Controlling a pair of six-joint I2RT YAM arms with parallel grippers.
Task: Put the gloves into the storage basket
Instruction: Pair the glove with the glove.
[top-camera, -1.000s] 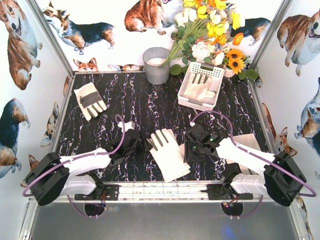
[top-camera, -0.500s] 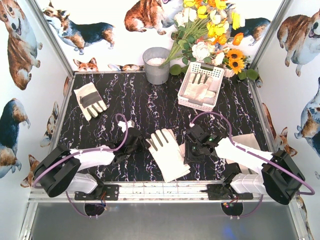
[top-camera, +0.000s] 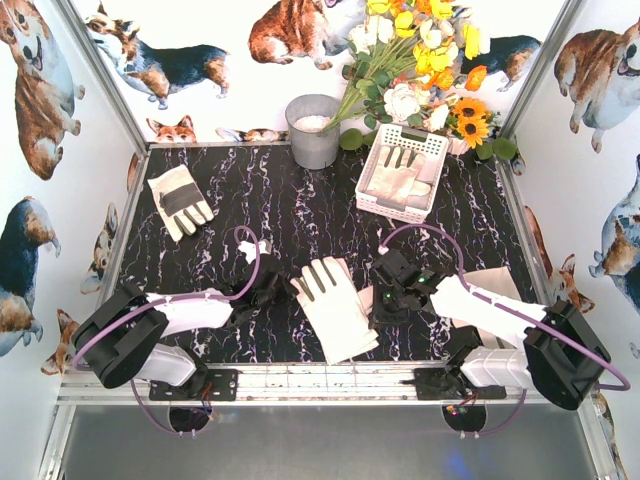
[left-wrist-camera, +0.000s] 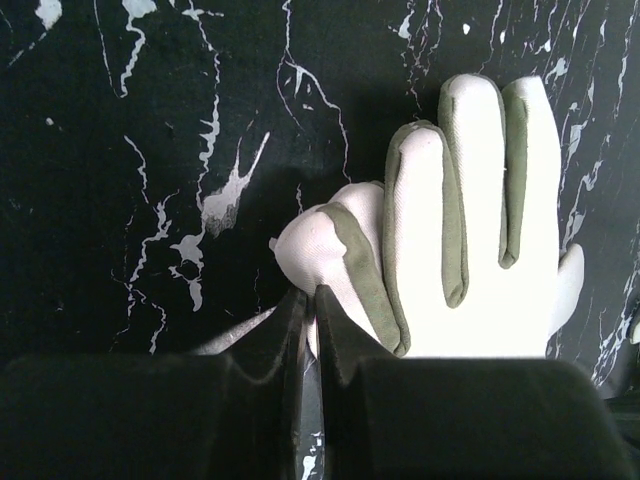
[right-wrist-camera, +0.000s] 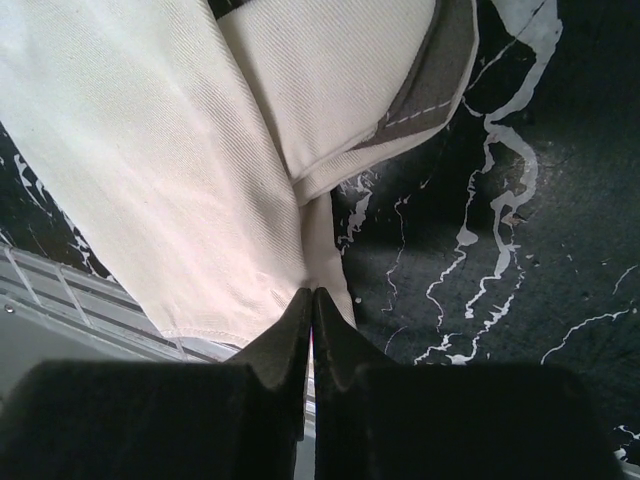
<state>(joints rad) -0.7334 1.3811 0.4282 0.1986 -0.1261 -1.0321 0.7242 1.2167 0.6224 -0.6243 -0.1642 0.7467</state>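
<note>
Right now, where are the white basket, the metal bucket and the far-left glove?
white basket (top-camera: 393, 211): overhead view, its near slotted wall.
metal bucket (top-camera: 313, 148): overhead view, its outer wall.
far-left glove (top-camera: 180, 203): overhead view, middle of its back.

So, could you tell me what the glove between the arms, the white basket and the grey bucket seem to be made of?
The glove: matte cream woven fabric, a fine twill weave showing, with stitched grey panels. The basket: probably moulded white plastic, judging by its slotted walls. The bucket: likely metal, grey with a dull sheen.
</note>
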